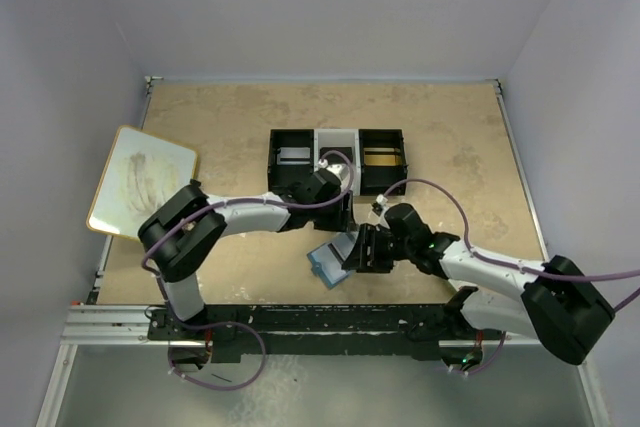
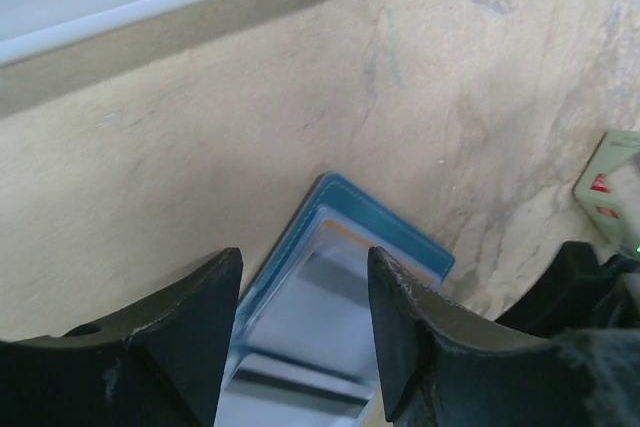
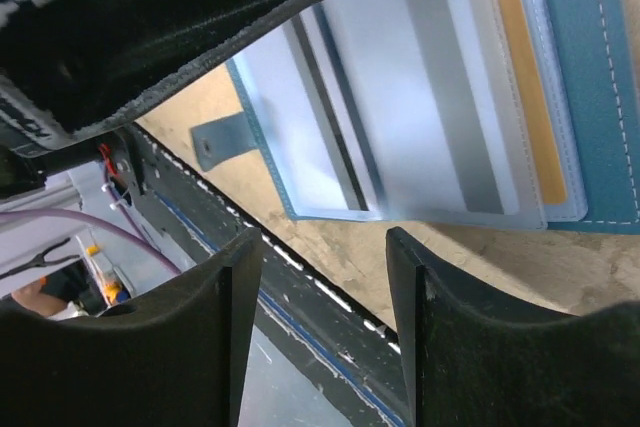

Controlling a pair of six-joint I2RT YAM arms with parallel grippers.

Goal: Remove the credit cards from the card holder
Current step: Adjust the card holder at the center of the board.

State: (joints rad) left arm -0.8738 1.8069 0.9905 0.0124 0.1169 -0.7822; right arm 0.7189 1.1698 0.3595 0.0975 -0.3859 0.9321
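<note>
The blue card holder [image 1: 325,265] lies open on the table near the front edge, between the two arms. Its clear pockets hold credit cards: a pale grey one [image 2: 320,297] and the edge of a gold one [image 2: 386,250]. The left gripper [image 2: 305,259] hangs just above the open card holder [image 2: 385,209], open, with the grey card showing between its fingers. In the right wrist view the card holder [image 3: 590,67] shows its snap tab [image 3: 215,142], the grey card [image 3: 420,97] and the gold card [image 3: 525,77]. The right gripper [image 3: 325,239] is open beside it, over the table's front edge, holding nothing.
A black-and-white compartment tray [image 1: 337,160] stands behind the grippers. A pale board [image 1: 140,180] lies at the far left. The right arm's wrist sits to the right of the wallet. The black front rail [image 1: 320,322] runs close below.
</note>
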